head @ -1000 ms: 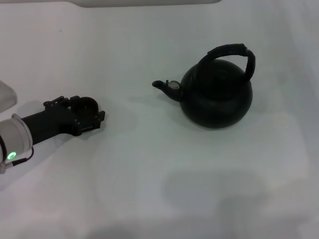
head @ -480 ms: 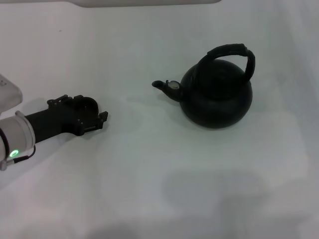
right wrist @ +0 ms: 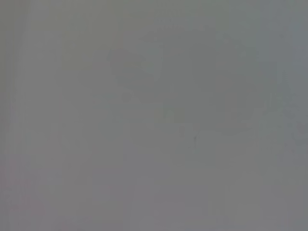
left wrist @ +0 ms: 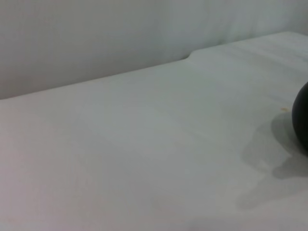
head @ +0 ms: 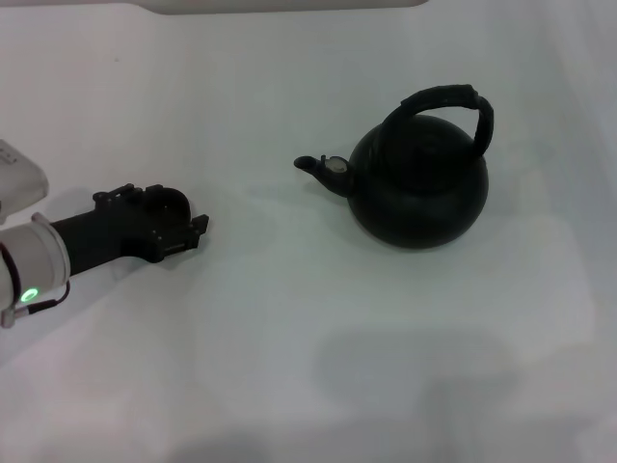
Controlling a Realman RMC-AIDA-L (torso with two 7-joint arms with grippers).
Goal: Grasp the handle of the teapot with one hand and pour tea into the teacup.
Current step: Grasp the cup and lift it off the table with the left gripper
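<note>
The teapot (head: 418,190) is a large, round, dark pot standing right of centre on the white table, with its short spout (head: 310,166) pointing left. Its thick black arched handle (head: 453,101) rises over its top. A sliver of the pot's side shows in the left wrist view (left wrist: 302,120). My left gripper (head: 193,231) lies low over the table at the left, pointing toward the teapot and well apart from it. A rounded dark form at its tip cannot be told apart from the gripper, so the teacup cannot be made out. My right gripper is out of view.
The white table (head: 308,338) runs in all directions. A pale part of my left arm sits at the left edge. A light strip (head: 280,5) lies along the far edge. The right wrist view shows only plain grey.
My left gripper has shifted slightly to the right, toward the teapot. The teapot has not moved.
</note>
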